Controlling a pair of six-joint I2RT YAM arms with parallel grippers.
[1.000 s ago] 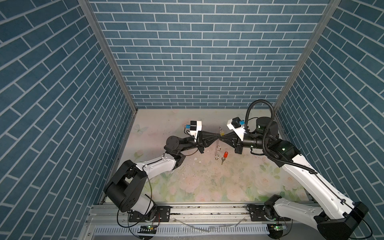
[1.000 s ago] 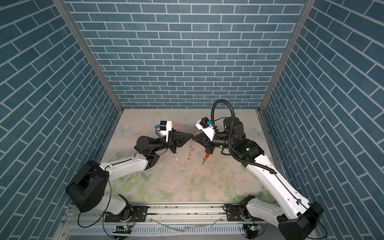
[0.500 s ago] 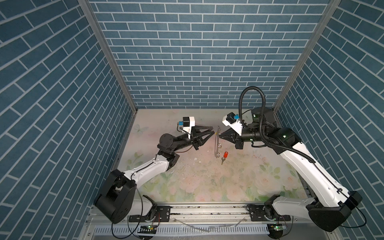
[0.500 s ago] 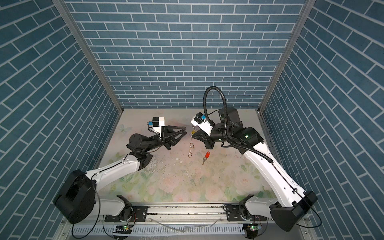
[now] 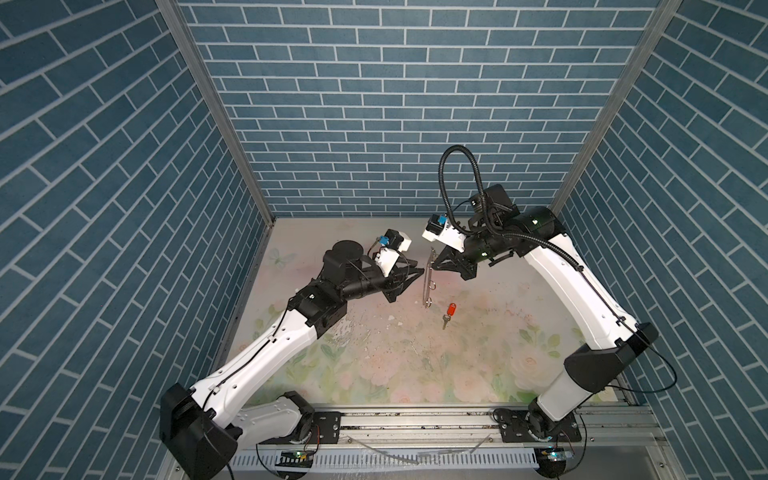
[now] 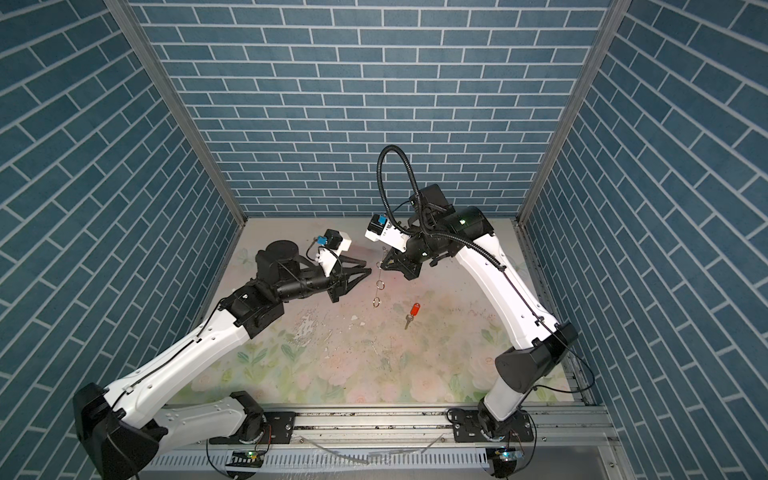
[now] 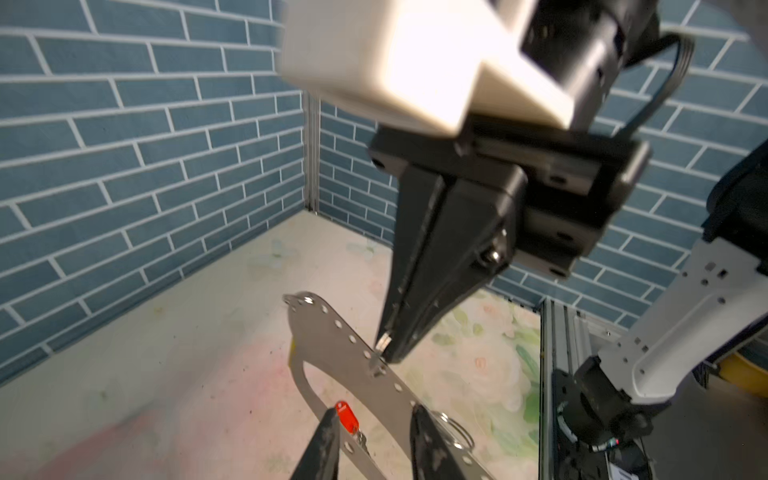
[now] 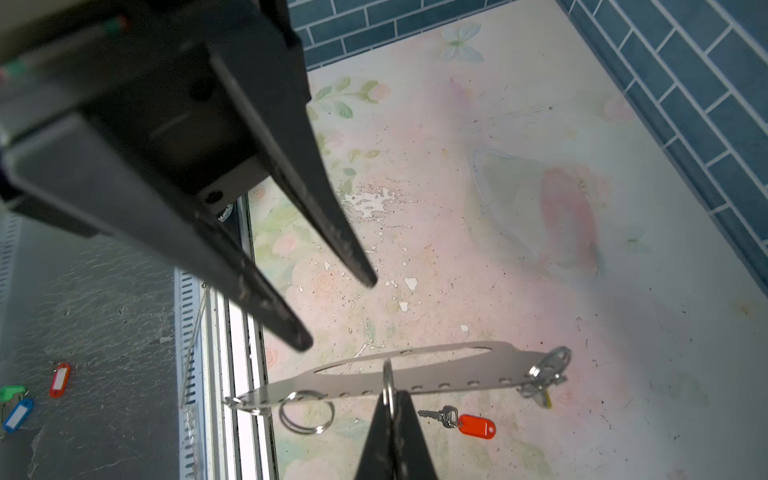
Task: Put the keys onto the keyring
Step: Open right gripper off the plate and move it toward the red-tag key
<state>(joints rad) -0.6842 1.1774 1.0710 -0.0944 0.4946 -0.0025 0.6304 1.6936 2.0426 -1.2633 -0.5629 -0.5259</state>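
Note:
The keyring (image 5: 429, 276) (image 6: 379, 279) is a flat grey metal plate (image 8: 457, 374) (image 7: 332, 332) with a slot, a row of holes and a few silver rings. It hangs edge-on above the table. My right gripper (image 5: 434, 268) (image 6: 381, 266) (image 8: 390, 399) (image 7: 386, 353) is shut on one of its rings. A key with a bit of yellow (image 8: 542, 390) hangs at one end of the plate. The red-tagged key (image 5: 449, 313) (image 6: 412, 313) (image 8: 473, 426) (image 7: 347, 417) lies loose on the table below. My left gripper (image 5: 419, 268) (image 6: 368, 266) (image 7: 374, 415) (image 8: 338, 313) is open, just left of the keyring, holding nothing.
The table has a pale flower-print mat (image 5: 395, 357). Blue brick walls close in the back and both sides. A metal rail (image 5: 415, 419) runs along the front edge. Loose orange (image 8: 60, 380), green (image 8: 12, 392) and blue (image 8: 16, 415) tags lie on the grey floor beyond the rail.
My left gripper has opened, let go of the keyring and drawn back to the left. The right arm has moved a little and alone holds the keyring.

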